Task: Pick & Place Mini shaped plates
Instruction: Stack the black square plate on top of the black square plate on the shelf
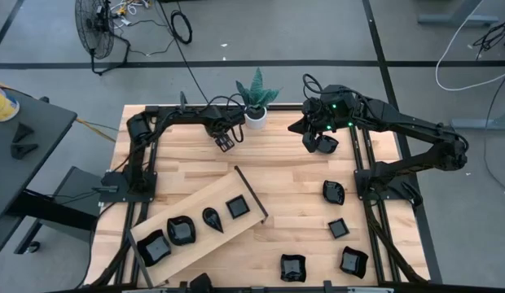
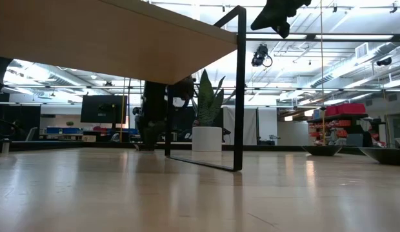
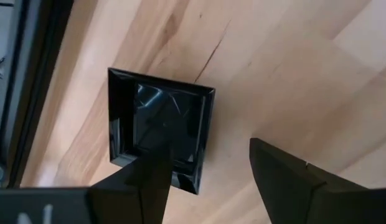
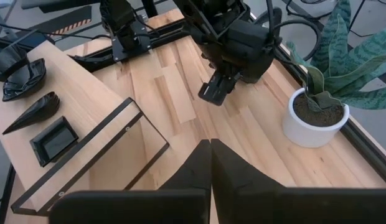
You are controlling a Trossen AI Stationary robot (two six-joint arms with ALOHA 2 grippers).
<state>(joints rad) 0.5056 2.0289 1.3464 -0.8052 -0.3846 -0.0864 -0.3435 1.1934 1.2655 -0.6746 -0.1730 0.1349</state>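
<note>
A square black mini plate (image 3: 162,124) lies flat on the table near the far edge, beside the plant. My left gripper (image 1: 226,141) hangs open just above it, pointing steeply down. One finger (image 3: 149,180) is over the plate and the other (image 3: 286,180) over bare wood. Several more plates (image 1: 181,230) rest on the raised wooden board (image 1: 195,199) at the near left. Others lie loose on the table at the right (image 1: 334,193). My right gripper (image 1: 322,142) is shut and held high at the far right, with nothing in it.
The white pot with the green plant (image 1: 256,114) stands at the far edge, close to my left gripper. The board's black metal frame (image 2: 240,90) juts toward the table's middle. Bare wood lies between the board and the loose plates (image 1: 292,267) at the near right.
</note>
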